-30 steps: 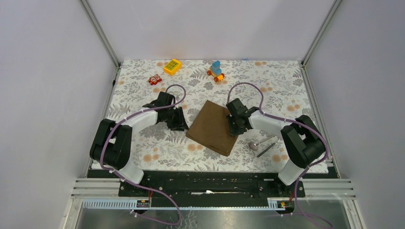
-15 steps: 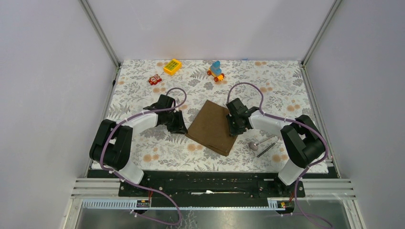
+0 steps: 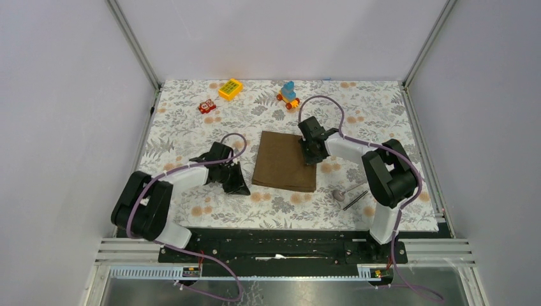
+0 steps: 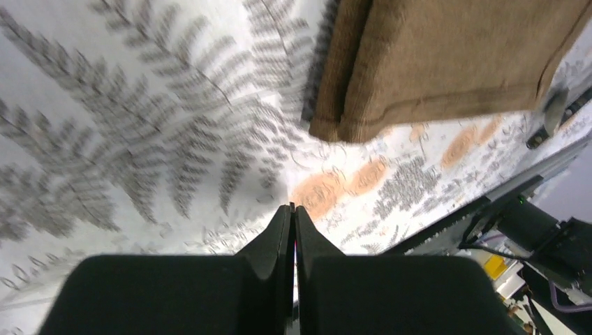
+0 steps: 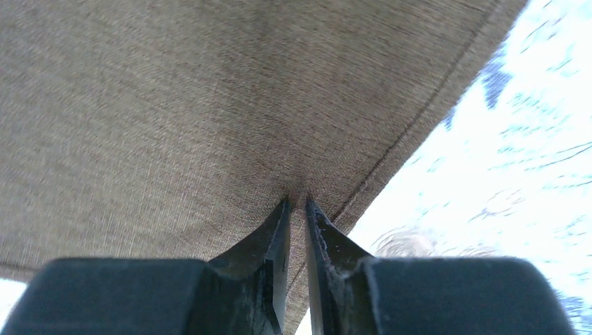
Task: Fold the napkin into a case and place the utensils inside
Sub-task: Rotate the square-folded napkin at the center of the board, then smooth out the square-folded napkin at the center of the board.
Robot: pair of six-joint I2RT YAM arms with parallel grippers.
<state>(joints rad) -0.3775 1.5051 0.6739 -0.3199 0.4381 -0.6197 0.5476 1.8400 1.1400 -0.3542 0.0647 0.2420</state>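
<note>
Nearest me, just off the near right corner of the napkin [image 3: 285,162], the spoon [image 3: 339,192] and the stick [image 3: 355,199] are lying side by side on the worktop [image 3: 191,127], outside the cloth. Just left of the napkin's near left corner, my left end effector [image 4: 293,206] is hanging low over the floral cover, fingers pressed together on nothing. The napkin is lying flat as a layered, folded rectangle, which I judge too wide yet for a case. At its far right edge my right end effector [image 5: 297,201] is pinching a small pucker of cloth just inside the hem. Beyond the napkin, the toys [image 3: 289,94] are sitting well apart.

I am worrying about that pinch. It is shallow and close to the hem, so it may slip, or it may be catching only the top layer and peel the fold open. With nothing pinning the napkin's left side, a pull could drag the whole stack, and a swing toward its near right corner could scatter the utensils.
</note>
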